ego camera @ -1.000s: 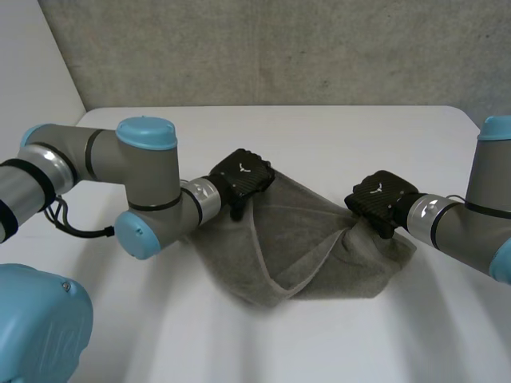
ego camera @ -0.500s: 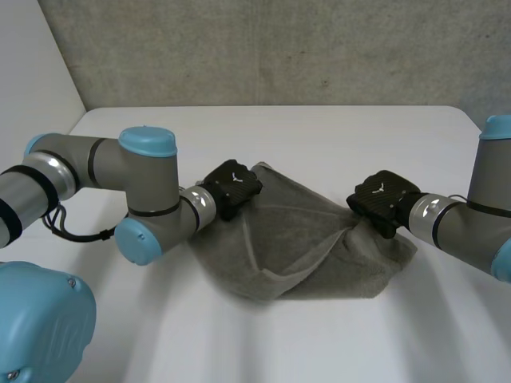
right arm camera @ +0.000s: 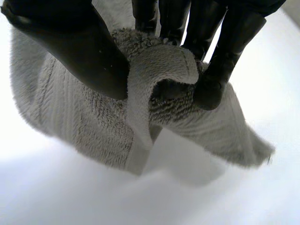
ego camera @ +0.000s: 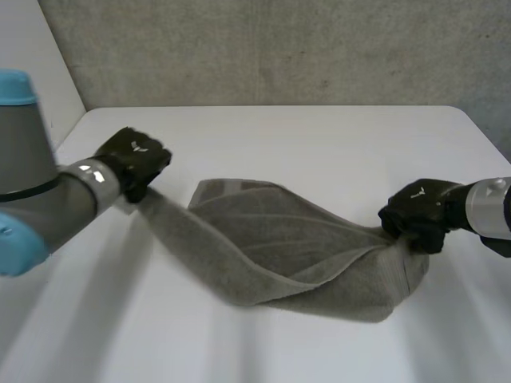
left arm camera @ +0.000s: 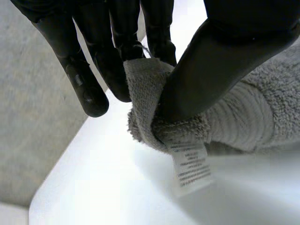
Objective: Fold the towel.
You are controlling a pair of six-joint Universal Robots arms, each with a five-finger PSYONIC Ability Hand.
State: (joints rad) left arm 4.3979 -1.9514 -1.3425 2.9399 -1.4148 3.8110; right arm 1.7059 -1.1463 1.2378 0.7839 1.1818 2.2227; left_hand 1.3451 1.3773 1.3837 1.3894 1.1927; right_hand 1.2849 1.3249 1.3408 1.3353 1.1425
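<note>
Grey towel [ego camera: 279, 247] lies stretched across your white tabletop [ego camera: 319, 136] between both hands. Your left hand [ego camera: 132, 159] pinches one corner, beside its label [left arm camera: 190, 171], between thumb and fingers; your right hand [ego camera: 415, 217] clamps the opposite end likewise.

Head camera looks down over the counter [ego camera: 319, 136] from behind; both wrist cameras sit close, sharing the towel [ego camera: 271, 239] with it.
</note>
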